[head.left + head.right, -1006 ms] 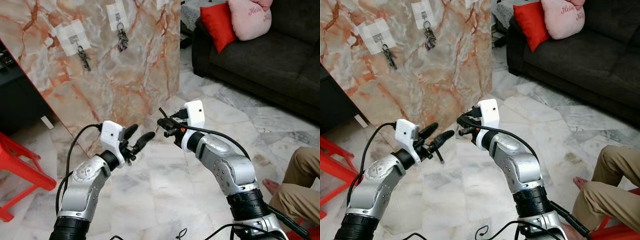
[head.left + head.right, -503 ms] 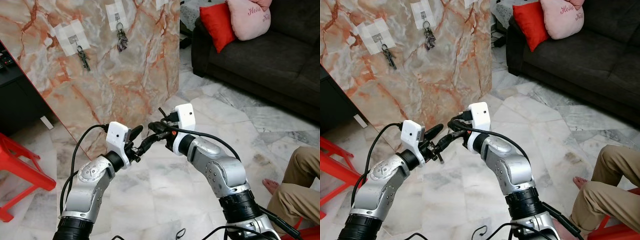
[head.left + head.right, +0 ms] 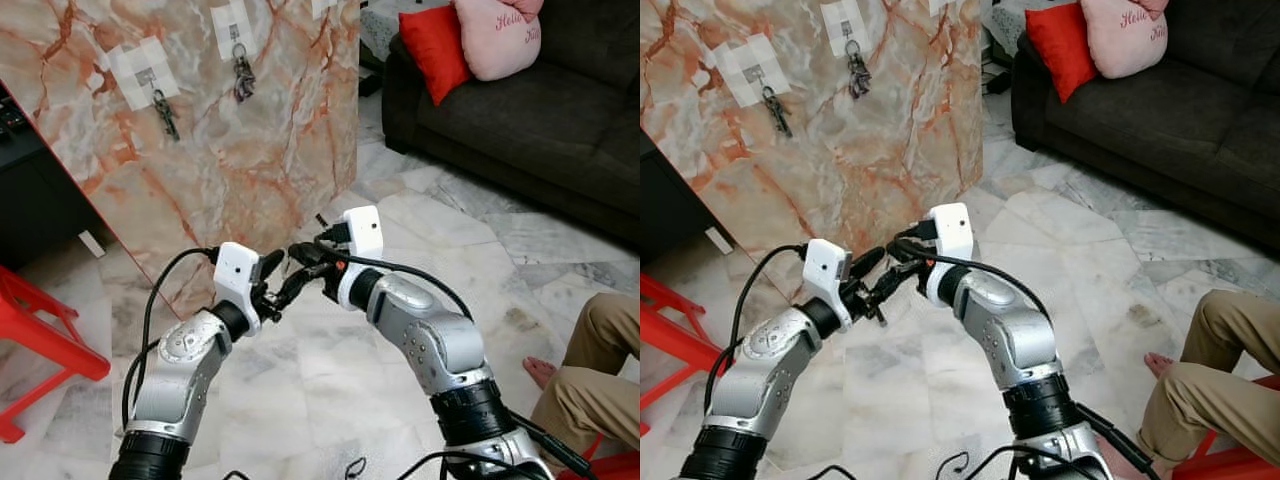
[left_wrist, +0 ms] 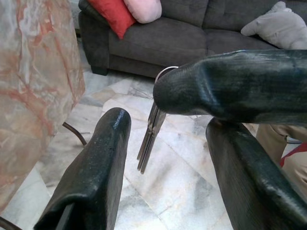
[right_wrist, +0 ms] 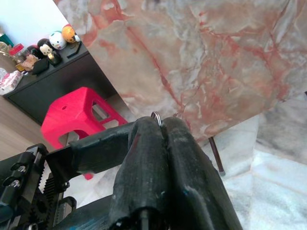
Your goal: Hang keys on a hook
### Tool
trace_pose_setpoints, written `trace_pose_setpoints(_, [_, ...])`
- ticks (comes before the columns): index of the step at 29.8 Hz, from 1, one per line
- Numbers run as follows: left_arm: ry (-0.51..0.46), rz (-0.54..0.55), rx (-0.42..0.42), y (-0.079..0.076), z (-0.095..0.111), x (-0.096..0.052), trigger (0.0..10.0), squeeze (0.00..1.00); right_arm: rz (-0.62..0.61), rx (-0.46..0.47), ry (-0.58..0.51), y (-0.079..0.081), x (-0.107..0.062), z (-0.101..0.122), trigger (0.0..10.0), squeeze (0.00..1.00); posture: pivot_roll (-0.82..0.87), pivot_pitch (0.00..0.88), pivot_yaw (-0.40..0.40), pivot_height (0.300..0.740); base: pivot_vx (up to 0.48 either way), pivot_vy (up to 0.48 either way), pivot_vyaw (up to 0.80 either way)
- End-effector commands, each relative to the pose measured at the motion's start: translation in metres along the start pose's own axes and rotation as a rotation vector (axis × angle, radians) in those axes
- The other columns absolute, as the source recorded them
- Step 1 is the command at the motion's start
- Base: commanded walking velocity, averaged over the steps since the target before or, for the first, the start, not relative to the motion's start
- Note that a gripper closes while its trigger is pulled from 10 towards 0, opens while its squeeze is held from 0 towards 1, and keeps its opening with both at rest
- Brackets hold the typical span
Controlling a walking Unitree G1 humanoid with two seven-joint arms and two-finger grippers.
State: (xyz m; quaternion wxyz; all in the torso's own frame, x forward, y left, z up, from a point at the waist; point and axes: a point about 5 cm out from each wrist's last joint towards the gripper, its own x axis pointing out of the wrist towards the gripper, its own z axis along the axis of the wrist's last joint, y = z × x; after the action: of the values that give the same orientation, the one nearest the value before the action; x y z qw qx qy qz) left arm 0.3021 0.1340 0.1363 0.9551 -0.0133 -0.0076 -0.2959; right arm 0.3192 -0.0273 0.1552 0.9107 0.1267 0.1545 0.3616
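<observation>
— What had moved since the second before?

— The two arms had closed on each other. Earlier the right gripper (image 3: 300,255) stood close to the left gripper (image 3: 278,283); by this moment its tip had come in between the left one's fingers, low in front of the marble panel (image 3: 250,150). The panel, the sofa (image 3: 520,110) and the red stool (image 3: 40,340) lay where they had been.

— And the claws?

— The right one was pinched shut on the ring of the keys (image 4: 151,134), with the blades hanging down from its tip. The left one was spread wide, one finger on either side of the hanging keys, touching nothing as far as I could tell.

— So which step was it?

— A handover from right to left, I judged, not the hanging itself. The keys were down near the panel's lower edge, well below the hooks.

— The hooks?

— Two on white patches near the panel's top edge, each already carrying a bunch of keys (image 3: 243,78); a third patch showed at the very top, its hook out of sight.

— Next move?

— The left fingers would need to close on the blades before the right let go of the ring, then lift toward a free hook. A person's leg (image 3: 590,360) was by the floor's right edge.
</observation>
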Motion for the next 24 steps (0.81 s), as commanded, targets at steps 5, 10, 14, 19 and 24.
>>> trace_pose_setpoints(5, [-0.004, 0.009, 0.021, -0.0006, 0.0029, 0.0032, 10.0, 0.00, 0.022, -0.002, -0.011, 0.0063, 0.0036, 0.0044, 10.0, 0.00, -0.07, 0.094, -0.011, 0.740, 0.000, 0.000, 0.00])
trace_pose_setpoints(10, [-0.008, 0.016, 0.015, 0.0001, 0.0028, 0.0037, 9.1, 0.00, 0.024, 0.002, -0.009, 0.0066, 0.0041, 0.0040, 10.0, 0.00, -0.07, 0.093, -0.011, 0.740, 0.000, 0.000, 0.00])
trace_pose_setpoints(14, [-0.009, 0.017, 0.015, 0.0003, 0.0030, 0.0040, 6.1, 0.00, 0.027, 0.004, -0.008, 0.0076, 0.0048, 0.0033, 10.0, 0.00, -0.07, 0.093, -0.011, 0.740, 0.000, 0.000, 0.00])
trace_pose_setpoints(19, [-0.011, 0.023, 0.012, 0.0005, 0.0030, 0.0045, 1.2, 0.00, 0.033, 0.007, -0.004, 0.0087, 0.0053, 0.0023, 10.0, 0.00, -0.07, 0.091, -0.014, 0.740, 0.000, 0.000, 0.00])
trace_pose_setpoints(24, [-0.014, 0.026, 0.011, 0.0006, 0.0033, 0.0046, 0.0, 0.00, 0.036, 0.007, -0.001, 0.0094, 0.0057, 0.0016, 10.0, 0.00, -0.06, 0.092, -0.014, 0.740, 0.000, 0.000, 0.00])
